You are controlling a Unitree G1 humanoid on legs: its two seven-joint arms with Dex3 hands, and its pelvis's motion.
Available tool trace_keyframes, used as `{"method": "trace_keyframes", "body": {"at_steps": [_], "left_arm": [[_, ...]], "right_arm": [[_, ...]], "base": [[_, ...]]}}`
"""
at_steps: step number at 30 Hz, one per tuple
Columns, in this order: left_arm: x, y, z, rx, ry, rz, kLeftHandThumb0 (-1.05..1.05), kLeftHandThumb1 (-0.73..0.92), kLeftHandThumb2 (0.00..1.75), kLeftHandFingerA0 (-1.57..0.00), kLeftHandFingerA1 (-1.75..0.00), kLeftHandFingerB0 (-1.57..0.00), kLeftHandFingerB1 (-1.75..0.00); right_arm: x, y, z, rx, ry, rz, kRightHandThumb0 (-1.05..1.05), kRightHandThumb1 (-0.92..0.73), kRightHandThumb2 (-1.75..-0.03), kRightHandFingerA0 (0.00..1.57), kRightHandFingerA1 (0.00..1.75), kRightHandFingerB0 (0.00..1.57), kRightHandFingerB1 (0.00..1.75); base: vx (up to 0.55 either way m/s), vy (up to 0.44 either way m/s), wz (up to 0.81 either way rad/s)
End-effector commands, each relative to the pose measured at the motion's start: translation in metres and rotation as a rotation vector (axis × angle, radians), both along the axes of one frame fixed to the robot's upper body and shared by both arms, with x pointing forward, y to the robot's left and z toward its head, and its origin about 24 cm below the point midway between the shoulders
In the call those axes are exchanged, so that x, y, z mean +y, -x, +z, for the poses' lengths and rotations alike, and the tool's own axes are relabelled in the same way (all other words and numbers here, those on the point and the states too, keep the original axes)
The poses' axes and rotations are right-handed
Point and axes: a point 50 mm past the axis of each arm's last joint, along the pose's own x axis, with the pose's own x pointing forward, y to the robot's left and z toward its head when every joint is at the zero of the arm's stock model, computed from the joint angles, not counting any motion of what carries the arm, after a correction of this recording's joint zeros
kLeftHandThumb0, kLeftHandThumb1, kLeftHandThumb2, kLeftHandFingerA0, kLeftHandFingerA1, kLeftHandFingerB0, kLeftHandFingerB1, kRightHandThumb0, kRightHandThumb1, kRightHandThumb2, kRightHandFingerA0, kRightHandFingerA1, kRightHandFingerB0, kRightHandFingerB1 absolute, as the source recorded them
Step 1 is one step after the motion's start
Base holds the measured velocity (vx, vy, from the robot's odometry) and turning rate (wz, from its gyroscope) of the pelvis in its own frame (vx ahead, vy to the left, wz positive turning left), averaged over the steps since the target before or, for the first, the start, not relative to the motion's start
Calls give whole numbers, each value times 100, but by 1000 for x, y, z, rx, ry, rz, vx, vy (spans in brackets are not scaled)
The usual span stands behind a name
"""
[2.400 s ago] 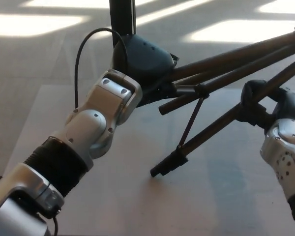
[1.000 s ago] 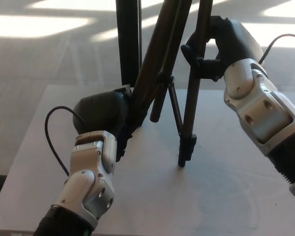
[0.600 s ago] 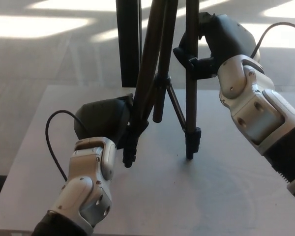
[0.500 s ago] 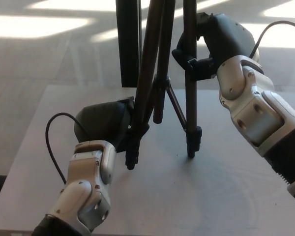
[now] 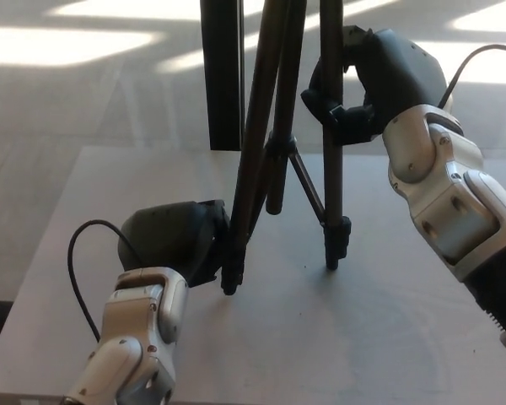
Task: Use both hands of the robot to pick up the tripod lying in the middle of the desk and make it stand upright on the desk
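Head view: each robot hand (image 5: 170,240) (image 5: 373,80) grips an upright tripod (image 5: 274,143) leg mid-desk (image 5: 388,337).

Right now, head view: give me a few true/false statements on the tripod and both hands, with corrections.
1. The tripod is lying flat on the desk. False: it stands near upright, with leg tips down at the desk.
2. The right hand is closed on a tripod leg, high up. True.
3. The left hand is at the foot of another leg, low by the desk. True.
4. The left hand is lifted clear of the tripod. False: it is against the lower leg.
5. All the legs are folded together. False: they are splayed, with a brace between them.
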Motion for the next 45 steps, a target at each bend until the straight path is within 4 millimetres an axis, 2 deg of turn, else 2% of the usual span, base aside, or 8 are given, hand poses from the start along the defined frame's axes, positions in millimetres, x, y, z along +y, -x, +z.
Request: {"method": "trace_keyframes", "body": {"at_steps": [1,9,14,20,26,36,42,45], "left_arm": [[5,4,-9,26,-22,4,-29,70,78,-84,-161,-72,-109],[7,6,-17,43,-31,6,-29,74,83,-88,-161,-75,-108],[7,6,-17,35,-33,-6,-25,63,76,-85,-175,-66,-153],[8,4,-17,42,-52,-4,-25,67,69,-83,-175,-66,-149],[10,4,-17,37,-71,0,-33,54,99,-113,-130,-77,-92],[12,3,-16,37,-64,-6,-25,68,69,-90,-165,-76,-86],[12,5,-18,30,-65,-7,-24,65,72,-92,-166,-70,-127],[15,7,-22,26,-59,-10,-24,61,78,-87,-175,-70,-164]], "right_arm": [[-26,-1,-22,62,74,-94,-26,-50,-115,89,175,75,156],[-33,-1,-26,97,76,-95,-22,-52,-104,86,175,70,155],[-28,0,-28,170,77,9,-41,-66,-60,73,121,38,36],[-24,2,-23,226,117,68,-59,-53,-84,32,58,14,42],[-15,7,-16,167,167,109,-61,-53,-86,25,58,16,42],[-11,9,-15,159,272,113,-76,-54,-92,3,35,9,37],[-12,9,-18,151,268,101,-71,-67,-61,4,37,16,29],[-14,9,-22,166,259,79,-73,-52,-91,1,34,10,40]], "base": [[0,0,0],[0,0,0],[0,0,0],[0,0,0],[0,0,0],[0,0,0],[0,0,0],[0,0,0]]}}
